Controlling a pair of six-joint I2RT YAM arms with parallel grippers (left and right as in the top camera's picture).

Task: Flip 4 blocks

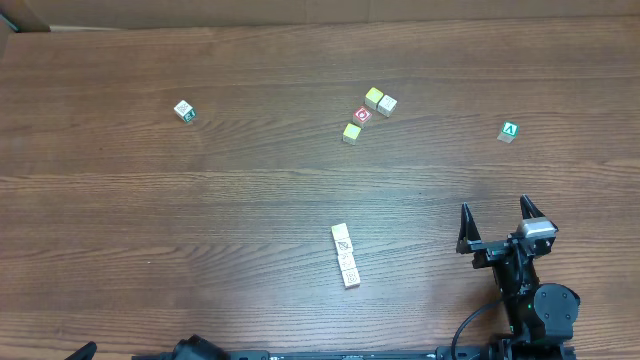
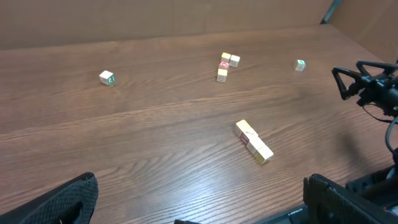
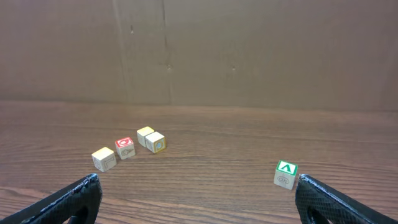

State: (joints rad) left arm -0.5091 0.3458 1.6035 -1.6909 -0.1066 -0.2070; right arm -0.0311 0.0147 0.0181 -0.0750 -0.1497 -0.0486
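Cream blocks [image 1: 345, 255], 4 in a touching row, lie well off to the left of the right gripper [image 1: 495, 207], whose jaws stand wide open w/ nothing btwn them. Jaws of left gripper [image 2: 199, 186] also spread wide, empty, fingers cut off at frame's bottom corners; row sits ahead, nearer its right finger. Face prints too faint to read

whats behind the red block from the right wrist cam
Just behind it, slightly right, a yellow-topped block and a cream block sit side by side; past them table and the brown wall. The red block covers neither, but their far faces are hidden.
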